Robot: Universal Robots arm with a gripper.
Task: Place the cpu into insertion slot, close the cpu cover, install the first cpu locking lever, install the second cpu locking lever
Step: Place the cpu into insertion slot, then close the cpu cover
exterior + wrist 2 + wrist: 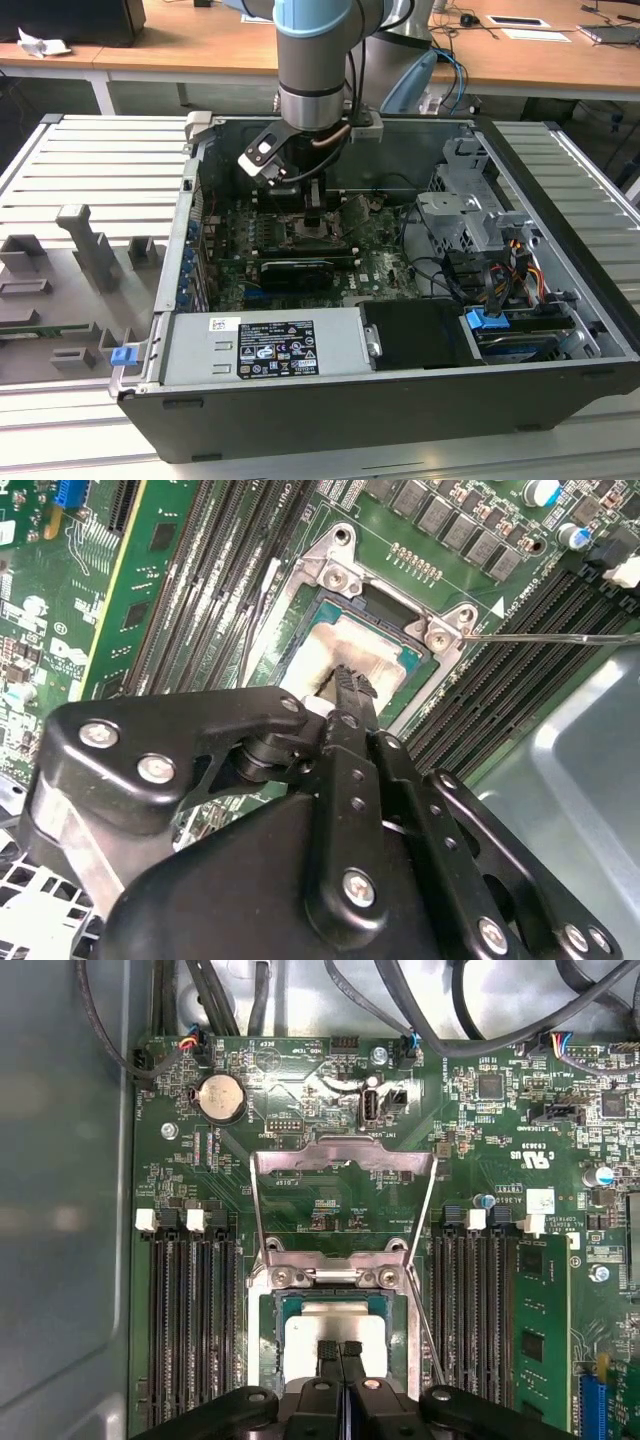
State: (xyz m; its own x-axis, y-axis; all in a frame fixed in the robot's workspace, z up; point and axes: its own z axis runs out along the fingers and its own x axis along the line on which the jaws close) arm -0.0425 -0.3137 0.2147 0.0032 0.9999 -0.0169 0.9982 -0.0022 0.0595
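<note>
Pincer [340, 1352] pinched narrow, empty, directly above small flat silver-beige square cpu [308, 1335] seated in dark silver-framed insertion slot [330, 1278]. Likely light, rigid, slick, fragile: grip opposite edges only.

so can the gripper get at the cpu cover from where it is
Probably yes: the cpu cover stands flipped open just past the cpu, with nothing over it, and the gripper hangs right at the cpu.

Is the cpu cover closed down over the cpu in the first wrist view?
No, the cpu cover stands flipped open on its hinge, leaving the metal face of the cpu uncovered.
</note>
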